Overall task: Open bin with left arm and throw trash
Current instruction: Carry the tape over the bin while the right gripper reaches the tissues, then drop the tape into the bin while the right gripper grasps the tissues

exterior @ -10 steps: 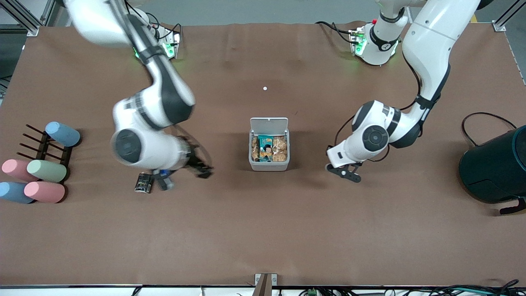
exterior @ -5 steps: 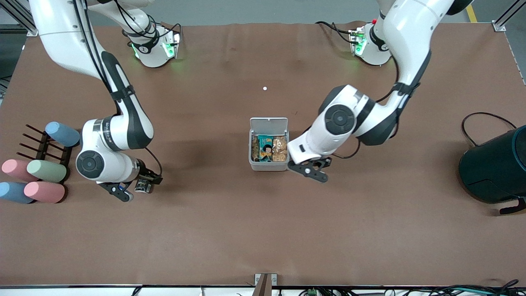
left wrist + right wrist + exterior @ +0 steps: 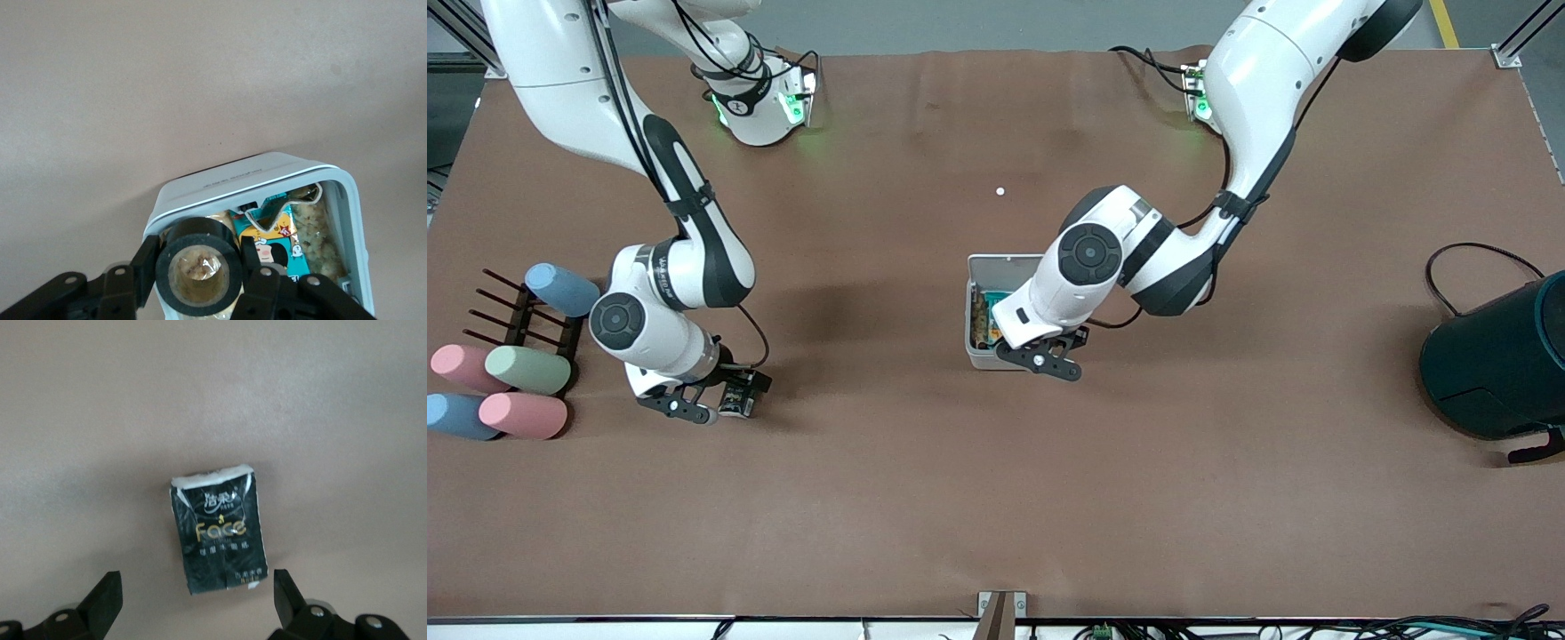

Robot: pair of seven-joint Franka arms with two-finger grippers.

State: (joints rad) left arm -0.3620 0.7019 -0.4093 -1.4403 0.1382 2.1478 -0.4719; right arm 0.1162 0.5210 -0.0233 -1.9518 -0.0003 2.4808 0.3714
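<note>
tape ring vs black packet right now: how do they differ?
The tape ring is round and shut between the left gripper's fingers over the open bin; the black packet is flat, rectangular, lying on the table under the open right gripper, ungripped. Both are dark.

Pastel cylinders (image 3: pixel 527 369) and a dark rack (image 3: pixel 516 318) are shown at mid-left; a dark round container (image 3: pixel 1498 360) at right; a white dot (image 3: pixel 1000 191) at upper centre.

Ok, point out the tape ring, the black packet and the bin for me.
tape ring (image 3: pixel 198 275): left wrist view, on its dark rim, between the left gripper's fingers.
black packet (image 3: pixel 217 530): right wrist view, middle of its printed face.
bin (image 3: pixel 971 307): front view, on its grey side wall.
</note>
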